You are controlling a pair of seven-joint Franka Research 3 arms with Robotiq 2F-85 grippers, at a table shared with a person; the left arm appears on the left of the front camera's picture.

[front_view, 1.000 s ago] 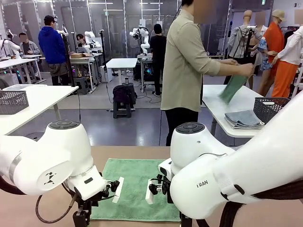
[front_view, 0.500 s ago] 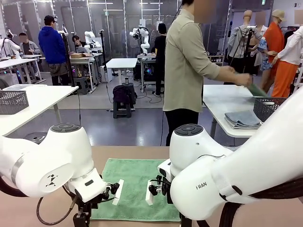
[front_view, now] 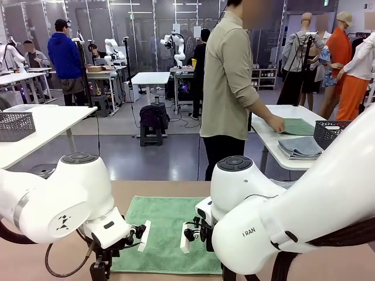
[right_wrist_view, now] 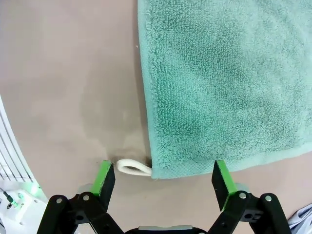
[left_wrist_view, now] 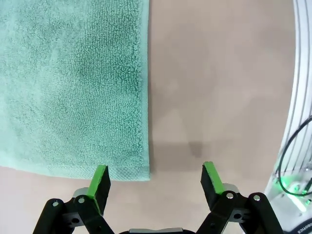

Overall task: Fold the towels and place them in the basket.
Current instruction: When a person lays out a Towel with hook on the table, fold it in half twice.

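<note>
A mint green towel (front_view: 167,231) lies flat on the brown table between my two arms. In the left wrist view one near corner of the towel (left_wrist_view: 73,87) sits just inside my left gripper (left_wrist_view: 156,179), which hangs open above the table with nothing held. In the right wrist view my right gripper (right_wrist_view: 163,178) is open over the other near corner of the towel (right_wrist_view: 219,83), beside its white tag (right_wrist_view: 132,168). The dark mesh basket (front_view: 335,133) stands on a white table at the far right.
A person (front_view: 228,76) at the far side has turned to the white table (front_view: 275,137) and presses a hand on another green towel (front_view: 300,126) there. Folded blue-grey towels (front_view: 302,147) lie beside the basket. A paler mesh basket (front_view: 16,125) stands on a table at far left.
The person has swung the green towel down from the air and laid it flat on the far right table. Both of my arms have stayed nearly still.
</note>
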